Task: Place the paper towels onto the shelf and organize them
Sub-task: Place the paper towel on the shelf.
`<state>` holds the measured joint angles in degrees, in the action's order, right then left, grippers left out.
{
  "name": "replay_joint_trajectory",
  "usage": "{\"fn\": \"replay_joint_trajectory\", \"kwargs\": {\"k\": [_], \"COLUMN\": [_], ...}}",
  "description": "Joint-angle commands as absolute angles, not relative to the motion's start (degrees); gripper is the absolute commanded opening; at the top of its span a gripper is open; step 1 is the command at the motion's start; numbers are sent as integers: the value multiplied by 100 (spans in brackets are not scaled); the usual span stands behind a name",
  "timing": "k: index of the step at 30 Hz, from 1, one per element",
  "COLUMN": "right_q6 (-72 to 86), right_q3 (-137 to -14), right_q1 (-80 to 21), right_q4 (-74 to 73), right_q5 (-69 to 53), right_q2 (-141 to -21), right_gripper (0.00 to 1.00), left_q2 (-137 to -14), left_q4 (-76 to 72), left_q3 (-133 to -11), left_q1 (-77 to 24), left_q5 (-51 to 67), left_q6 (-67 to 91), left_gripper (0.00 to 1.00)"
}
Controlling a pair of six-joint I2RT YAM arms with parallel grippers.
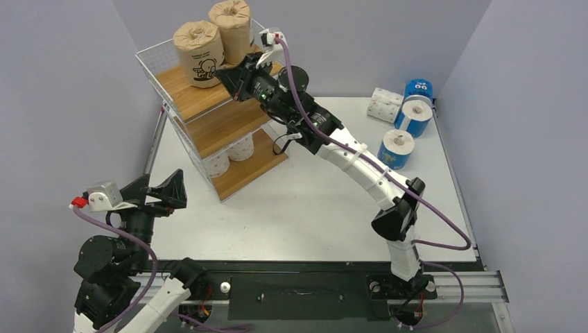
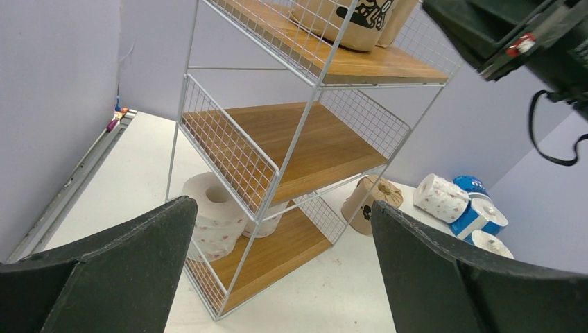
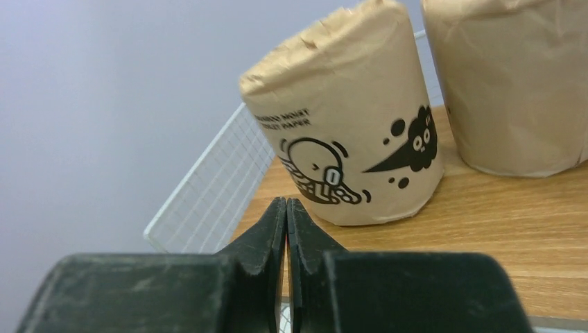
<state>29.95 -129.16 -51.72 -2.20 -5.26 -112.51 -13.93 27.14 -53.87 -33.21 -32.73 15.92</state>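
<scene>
**Right gripper shut and empty at the top tier**

The shelf (image 1: 225, 128) carries two brown rolls (image 1: 229, 28) on top and white rolls (image 1: 239, 148) at the bottom. The blue rolls (image 1: 396, 149) stand upright, well off to the right, nearer the right arm. The right gripper (image 3: 286, 208) is pinched shut on nothing, just before the front roll (image 3: 347, 132). The left gripper (image 1: 154, 189) gapes wide (idle, far off). A third brown roll (image 2: 371, 198) sits on the table right of the shelf.

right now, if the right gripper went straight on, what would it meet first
Likely the printed brown-wrapped roll on the top board; the right gripper aims at its lower left, depth unclear.
</scene>
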Motion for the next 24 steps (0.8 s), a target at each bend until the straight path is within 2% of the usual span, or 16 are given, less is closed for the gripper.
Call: {"fn": "replay_joint_trajectory", "kwargs": {"k": [1,7,24], "right_q6": [3280,3431,3705], "right_q3": [-13282,-13079,-13452], "right_q1": [-5100,-5039,-4933], "right_q4": [-185,458,782], "right_q5": [-766,-634,-291], "right_q2": [-11621,-11761,-12295], "right_gripper": [0,0,0], "left_q2": [-1380,-1433,-1455], "left_q4": [2639,2598,2530], "left_q3": [-5382,-5297,-5124], "left_q1": [-3305,-3305,-3305], "left_q5": [-3227,-3105,-3093], "left_q6": [1612,1756,1857], "left_gripper": [96,96,96]}}
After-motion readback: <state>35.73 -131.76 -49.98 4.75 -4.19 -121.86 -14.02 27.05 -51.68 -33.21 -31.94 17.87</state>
